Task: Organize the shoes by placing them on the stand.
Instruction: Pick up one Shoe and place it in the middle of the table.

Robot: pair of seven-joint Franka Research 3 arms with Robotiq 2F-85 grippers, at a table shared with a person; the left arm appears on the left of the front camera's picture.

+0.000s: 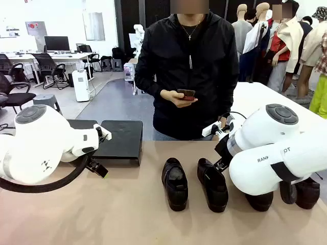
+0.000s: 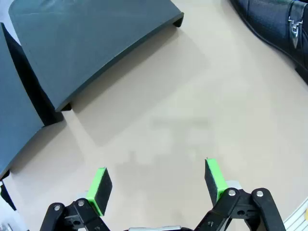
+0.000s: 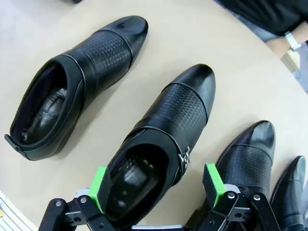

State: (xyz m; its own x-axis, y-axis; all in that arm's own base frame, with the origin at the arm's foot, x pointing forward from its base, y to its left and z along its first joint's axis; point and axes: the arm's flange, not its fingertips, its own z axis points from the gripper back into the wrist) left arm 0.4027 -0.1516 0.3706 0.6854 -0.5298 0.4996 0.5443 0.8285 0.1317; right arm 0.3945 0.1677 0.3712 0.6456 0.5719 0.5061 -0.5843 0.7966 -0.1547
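The stand (image 1: 121, 139) sits at the far edge of the table (image 1: 127, 224), toward the robot's left. Its 2 black sloped sections lie side by side, just ahead of the left arm.

The 4 shoes are all on the tabletop in a row to the right of the stand, none on it. Near the middle, shoe 1 (image 1: 175, 185) and shoe 2 (image 1: 213, 186) stand close together but apart. Farther right, shoe 3 (image 1: 260, 202) and shoe 4 (image 1: 308, 193) are largely hidden behind the right arm.

The left gripper (image 2: 155, 167) has its fingers wide apart over bare tabletop, with the stand's near edge just beyond it.

The right gripper (image 3: 155, 168) also has its fingers wide apart. In the right wrist view, 1 green pad (image 3: 100, 185) shows on each side of the heel end of shoe 2. It is not clamped — whether either pad touches the leather I cannot tell.

A person (image 1: 189, 61) stands at the far side, holding a small brush (image 1: 186, 94).
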